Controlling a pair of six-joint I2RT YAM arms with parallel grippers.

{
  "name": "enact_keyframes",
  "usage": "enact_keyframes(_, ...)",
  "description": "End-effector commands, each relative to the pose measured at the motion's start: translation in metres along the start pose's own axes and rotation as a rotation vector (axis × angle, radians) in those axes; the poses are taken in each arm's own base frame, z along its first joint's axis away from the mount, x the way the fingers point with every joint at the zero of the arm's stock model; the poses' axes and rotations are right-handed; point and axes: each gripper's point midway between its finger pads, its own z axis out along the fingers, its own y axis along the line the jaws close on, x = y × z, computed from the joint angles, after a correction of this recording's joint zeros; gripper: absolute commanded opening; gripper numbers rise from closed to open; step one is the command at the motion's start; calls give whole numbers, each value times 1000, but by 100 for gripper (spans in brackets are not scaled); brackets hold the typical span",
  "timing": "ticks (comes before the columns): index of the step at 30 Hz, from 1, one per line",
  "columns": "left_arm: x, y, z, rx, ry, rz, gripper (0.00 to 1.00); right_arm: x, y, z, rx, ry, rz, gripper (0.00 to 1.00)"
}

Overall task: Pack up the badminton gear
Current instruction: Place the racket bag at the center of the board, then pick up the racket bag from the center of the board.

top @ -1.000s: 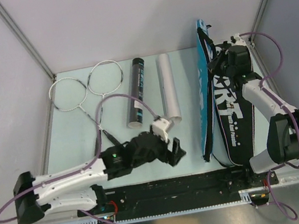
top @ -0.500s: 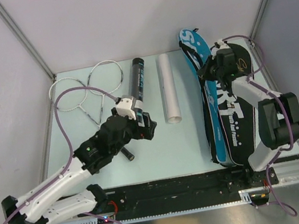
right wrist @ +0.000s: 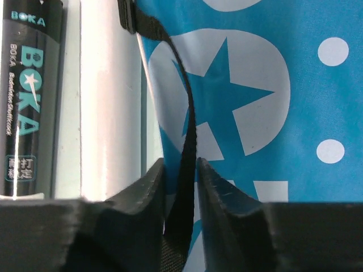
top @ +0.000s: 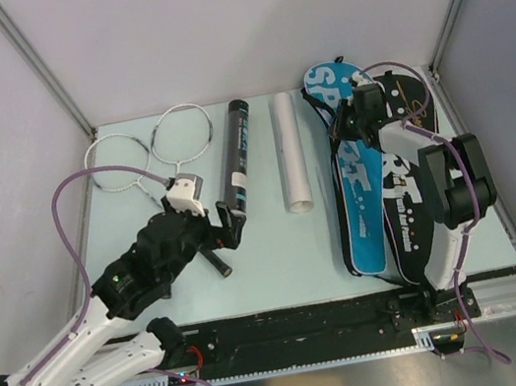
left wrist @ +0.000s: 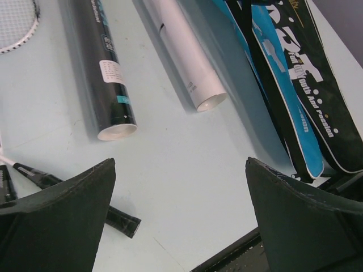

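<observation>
Two slim rackets (top: 176, 135) lie at the far left, their black handles (left wrist: 74, 195) reaching under my left gripper. A long black tube (top: 237, 157) and a white tube (top: 289, 152) lie side by side mid-table. A blue racket bag (top: 367, 189) lies at the right, partly over a black one. My left gripper (top: 228, 223) is open and empty above the handle ends, near the black tube's open end (left wrist: 116, 131). My right gripper (top: 350, 122) is opening around the blue bag's black strap (right wrist: 187, 124). No shuttlecocks show.
The metal frame posts and grey walls close in the mat on three sides. The black rail (top: 301, 323) runs along the near edge. In the right wrist view the white tube (right wrist: 110, 96) and the black tube (right wrist: 31, 96) lie just left of the blue bag.
My left arm has swung from the front middle to the left, over the racket handles. My right gripper has lowered the blue bag to the left, so it now lies flatter.
</observation>
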Motion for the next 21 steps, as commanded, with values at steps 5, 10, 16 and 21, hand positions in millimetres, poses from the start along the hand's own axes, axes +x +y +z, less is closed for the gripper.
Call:
enact_keyframes(5, -16, 23, -16, -75, -27, 101, 100, -48, -3, -44, 13, 28, -78, 67)
enact_keyframes(10, -10, 30, -18, -97, -15, 137, 100, -59, -62, -96, 198, 64, -44, 72)
enact_keyframes(16, -3, 37, -18, -116, -9, 159, 100, -41, -144, -141, 371, 131, 66, 71)
enact_keyframes(21, -2, 42, -19, -134, -16, 169, 100, -15, -206, -168, 599, 199, 109, 72)
